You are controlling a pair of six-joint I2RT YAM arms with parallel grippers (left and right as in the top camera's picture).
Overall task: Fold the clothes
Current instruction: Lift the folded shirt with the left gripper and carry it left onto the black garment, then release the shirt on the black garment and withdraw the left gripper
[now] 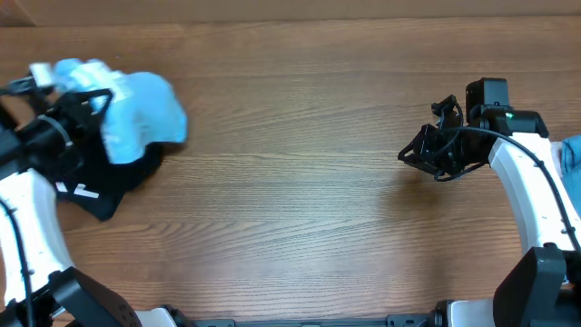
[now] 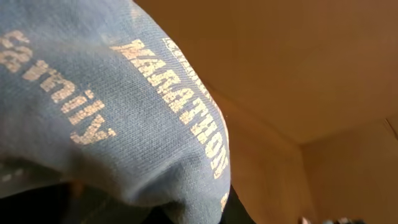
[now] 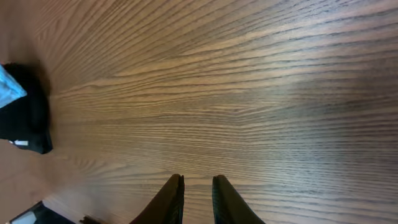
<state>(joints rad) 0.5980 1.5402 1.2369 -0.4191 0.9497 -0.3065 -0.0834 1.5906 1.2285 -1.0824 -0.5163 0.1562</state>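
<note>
Light blue shirt point(image 1: 141, 113) was held up bunched at the far left of the counter point(image 1: 300, 182), above a black garment point(image 1: 113, 186) and draped across the end of the left arm point(image 1: 36, 136). The left wrist view was filled with blue knit carrying pale printed lettering, so the left fingers were covered. They were pinching the cloth.

Right fingers point(image 3: 176, 196) hung over bare wood well apart from the clothes, narrowly parted with a slim gap between them, holding nothing. A bit of another blue cloth point(image 1: 572, 154) showed at the right edge, mostly cut off.

Handling judgement: the shirt looked soft, light and limp. It would sag and crumple with no stiffness to hold a shape, and the knit probably gives decent grip rather than sliding. Nothing fragile. Being wadded, it needs spreading flat first. Best holds are likely an edge or corner: hem, shoulder seam or sleeve end, one per arm, pinching a single layer. Grabbing the middle of the lump would just lift a ball and might drag the black garment along.
</note>
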